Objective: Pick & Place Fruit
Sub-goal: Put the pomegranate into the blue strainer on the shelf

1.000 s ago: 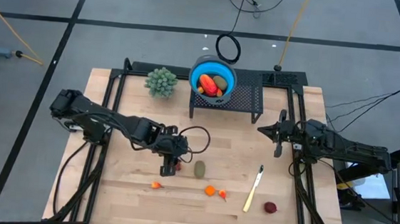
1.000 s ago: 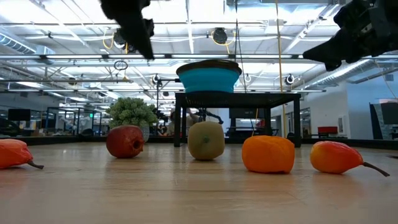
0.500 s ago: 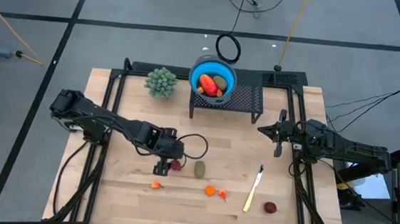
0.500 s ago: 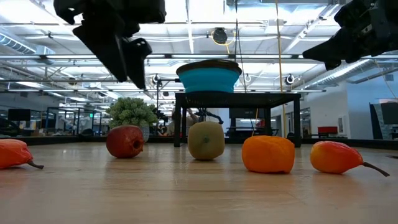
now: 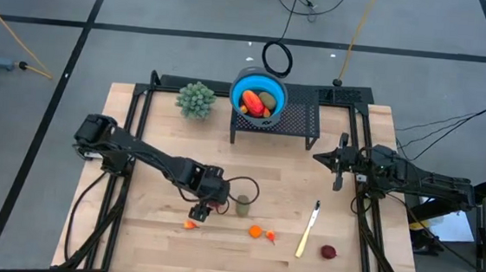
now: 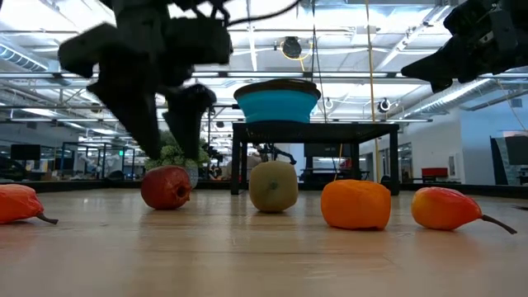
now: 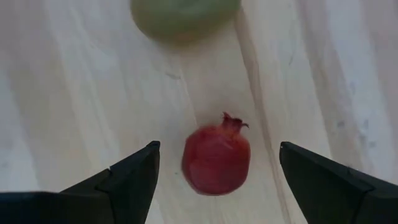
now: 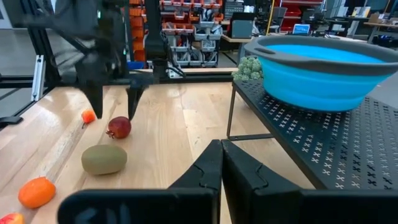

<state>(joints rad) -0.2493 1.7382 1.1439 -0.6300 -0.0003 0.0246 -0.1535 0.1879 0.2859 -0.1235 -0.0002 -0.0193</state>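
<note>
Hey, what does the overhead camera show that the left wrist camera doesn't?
Only overhead: the blue bowl holding fruit on the black rack, the plant ball, the small orange pieces, and the right tool parked shut by the rack. Only the wrist: the red fruit's little crown, framed between the open left tool. Both: that red fruit and the green fruit beyond it.

The left gripper [image 7: 216, 165] has its jaws wide apart, with bare wood on both sides of the red fruit [image 7: 216, 160]. The green fruit [image 5: 243, 206] sits beyond it and is not in the way. A black rack [image 5: 296, 121] blocks the far edge of the tabletop [image 5: 186, 135].
</note>
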